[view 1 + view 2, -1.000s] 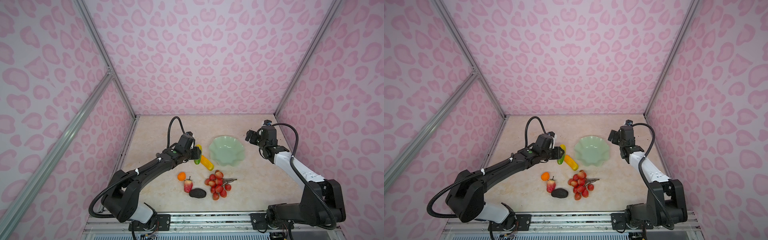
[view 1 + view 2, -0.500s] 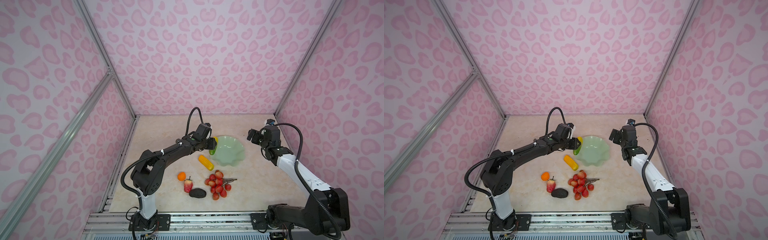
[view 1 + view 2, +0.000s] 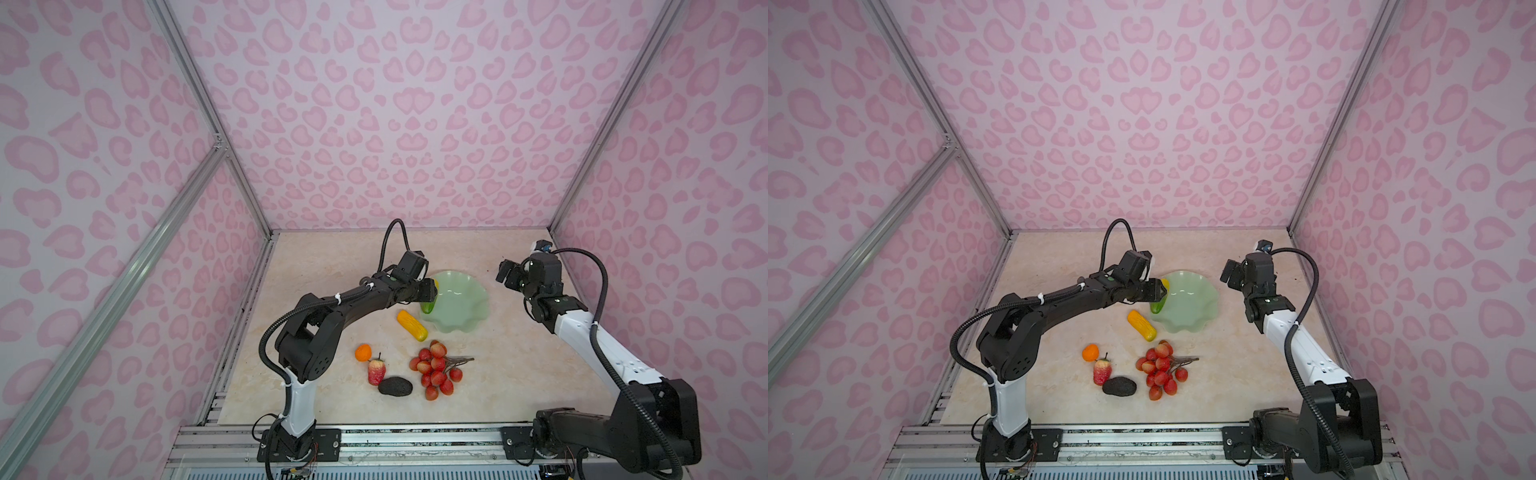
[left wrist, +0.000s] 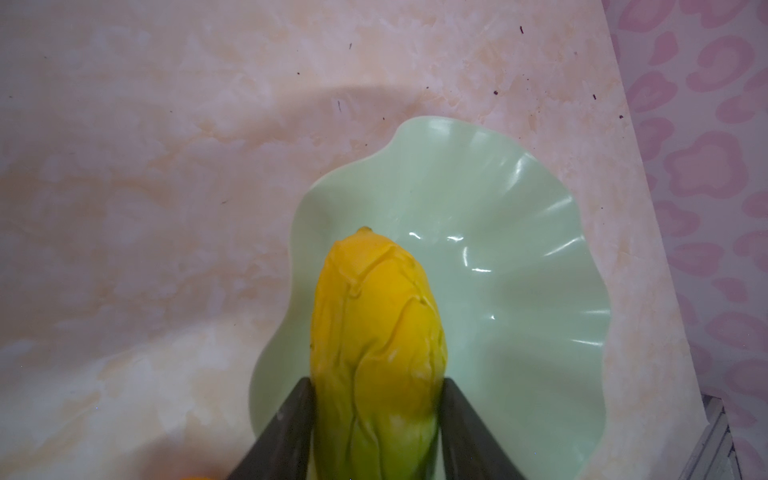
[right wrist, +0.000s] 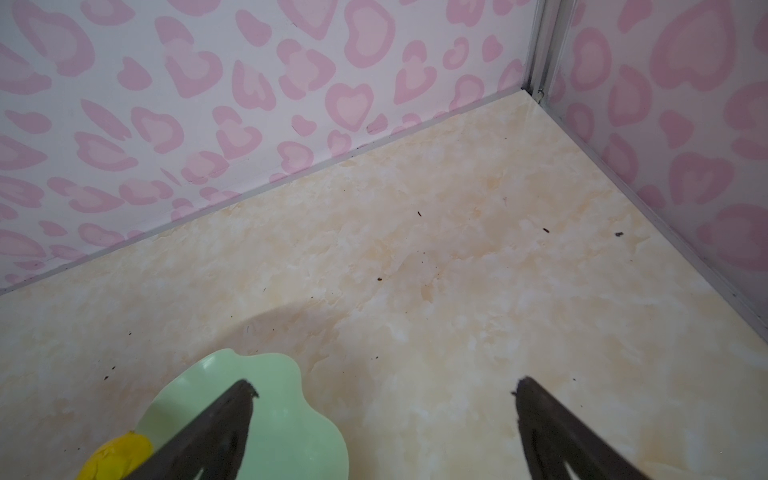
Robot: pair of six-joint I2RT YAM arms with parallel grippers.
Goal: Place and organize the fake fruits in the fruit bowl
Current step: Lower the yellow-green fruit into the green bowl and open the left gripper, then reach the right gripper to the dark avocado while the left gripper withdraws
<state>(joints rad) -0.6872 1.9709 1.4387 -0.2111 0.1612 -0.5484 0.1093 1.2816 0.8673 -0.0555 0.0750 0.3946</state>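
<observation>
The green-yellow fruit (image 4: 376, 332) hung at the bowl's (image 3: 461, 309) left rim, pinched between the left gripper's (image 3: 429, 291) jaws. The orange-yellow fruit (image 3: 411, 325) lay just beside the bowl. The orange (image 3: 363, 352), strawberry (image 3: 376, 371), avocado (image 3: 395, 386) and berries (image 3: 434, 370) sat nearer the table's (image 3: 519, 374) front. The right gripper (image 5: 384, 388) stood wide, holding nothing.

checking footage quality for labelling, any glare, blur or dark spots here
Left wrist view: white glare streaks on the glossy fruit bowl; the green-yellow fruit is sharp, the left gripper around it soft. Right wrist view: the right gripper is dark, without detail. Both top views: evenly lit, faint shadows.
</observation>
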